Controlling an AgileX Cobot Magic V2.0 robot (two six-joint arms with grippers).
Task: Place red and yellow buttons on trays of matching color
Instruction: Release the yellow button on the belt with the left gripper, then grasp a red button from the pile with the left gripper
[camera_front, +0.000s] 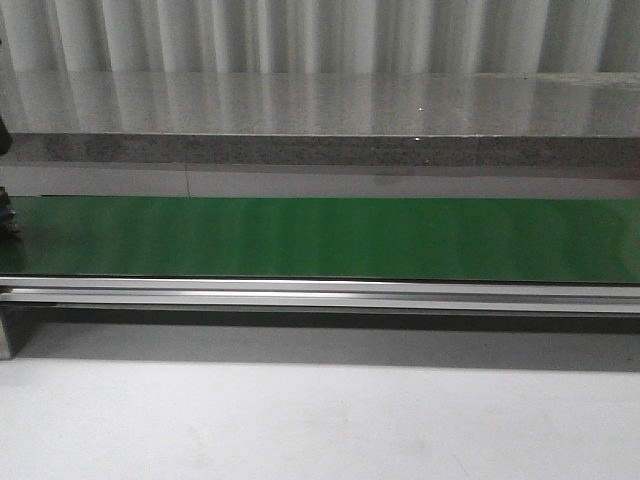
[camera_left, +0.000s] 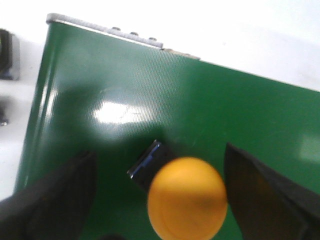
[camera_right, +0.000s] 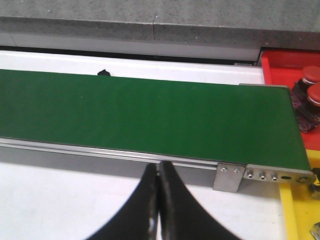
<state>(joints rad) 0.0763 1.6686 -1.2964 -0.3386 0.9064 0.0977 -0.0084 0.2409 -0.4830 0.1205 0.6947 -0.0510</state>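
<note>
A yellow button (camera_left: 186, 200) on a black base (camera_left: 150, 165) rests on the green belt (camera_left: 150, 90), close to the belt's end. My left gripper (camera_left: 159, 152) is open around it, one finger (camera_left: 55, 200) on each side, both apart from the button. My right gripper (camera_right: 159, 169) is shut on nothing, above the white table just in front of the belt's rail. Two red buttons (camera_right: 312, 85) sit in the red tray (camera_right: 280, 60) beyond the belt's end. A corner of the yellow tray (camera_right: 300, 210) shows nearer. The front view shows only a bit of my left gripper, at its left edge.
The green conveyor belt (camera_front: 320, 238) runs across the front view with an aluminium rail (camera_front: 320, 292) along its near side. A grey stone ledge (camera_front: 320, 105) stands behind it. A metal bracket (camera_right: 229, 178) sticks out at the belt's end.
</note>
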